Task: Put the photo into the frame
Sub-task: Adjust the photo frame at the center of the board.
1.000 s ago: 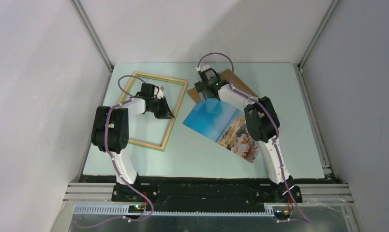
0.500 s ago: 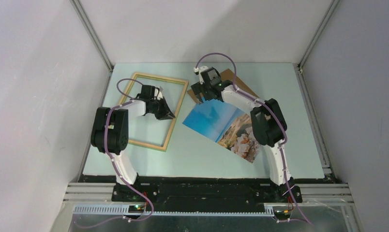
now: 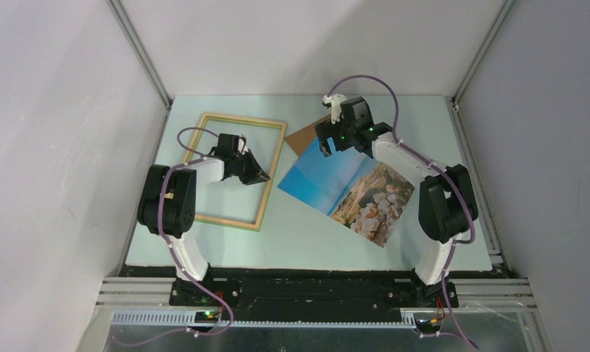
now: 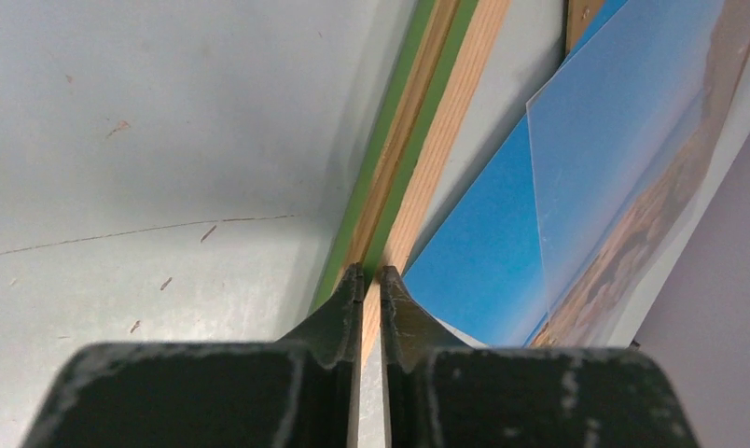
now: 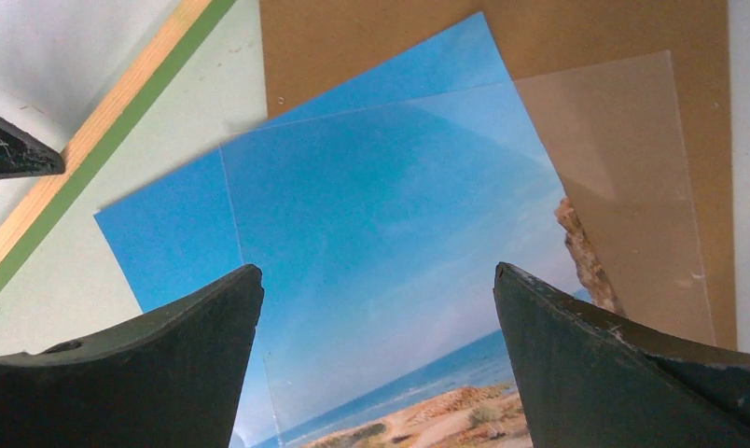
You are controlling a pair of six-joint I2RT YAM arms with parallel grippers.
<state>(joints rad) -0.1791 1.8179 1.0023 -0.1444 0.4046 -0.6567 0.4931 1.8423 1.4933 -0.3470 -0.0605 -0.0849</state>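
Note:
The frame lies flat at the left, pale wood up, with its green edge showing in the left wrist view. My left gripper is at the frame's right rail, its jaws shut on the rail's thin wooden edge. The photo lies face up right of the frame, blue sky toward the far side and rocks toward the near right. My right gripper hovers open over the photo's far edge, with nothing between its fingers.
A clear sheet lies skewed across the photo and the brown backing board, which sticks out behind the photo's far edge. Grey walls with metal rails close in the table on three sides.
The right arm has swung to the right and uncovered more of the photo's rocky part; its gripper now sits further right along the far edge. The left jaws have narrowed on the rail, and the frame shifted slightly right.

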